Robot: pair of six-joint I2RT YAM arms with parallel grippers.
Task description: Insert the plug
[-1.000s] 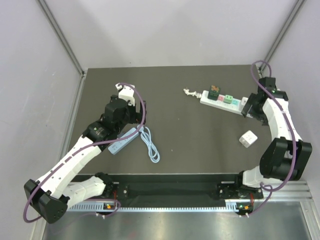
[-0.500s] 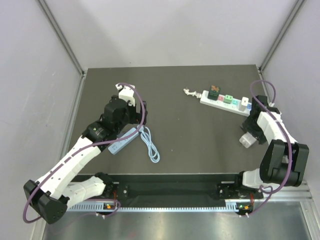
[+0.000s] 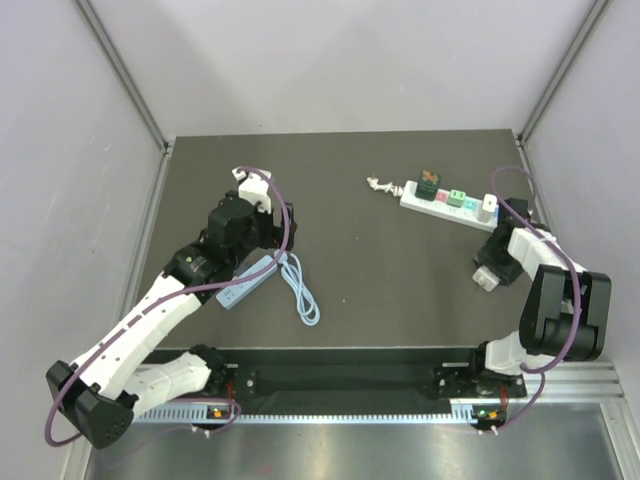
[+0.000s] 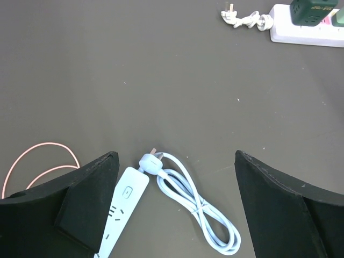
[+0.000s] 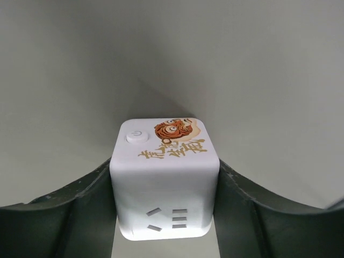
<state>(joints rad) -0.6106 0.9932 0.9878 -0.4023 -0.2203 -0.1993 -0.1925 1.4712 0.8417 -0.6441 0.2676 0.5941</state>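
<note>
A white cube socket (image 5: 165,177) with a tiger picture sits between the fingers of my right gripper (image 5: 165,167), which touch both its sides; in the top view the gripper (image 3: 493,265) is over the cube (image 3: 486,279) at the right edge. My left gripper (image 4: 176,156) is open and hangs above a pale blue power strip (image 4: 121,209) and its coiled cable (image 4: 199,207) with the plug (image 4: 151,163) lying loose. The strip (image 3: 247,281) lies at the left of the table.
A white power strip (image 3: 445,203) lies at the back right, with a green adapter (image 3: 428,182), coloured plugs and a white plug (image 3: 488,207) in it. Its bundled cord end (image 3: 380,184) lies to its left. Grey walls close in both sides.
My right arm has moved from the end of the white power strip toward me and down onto the white cube. A white plug now shows on the strip's right end. The left arm is still.
</note>
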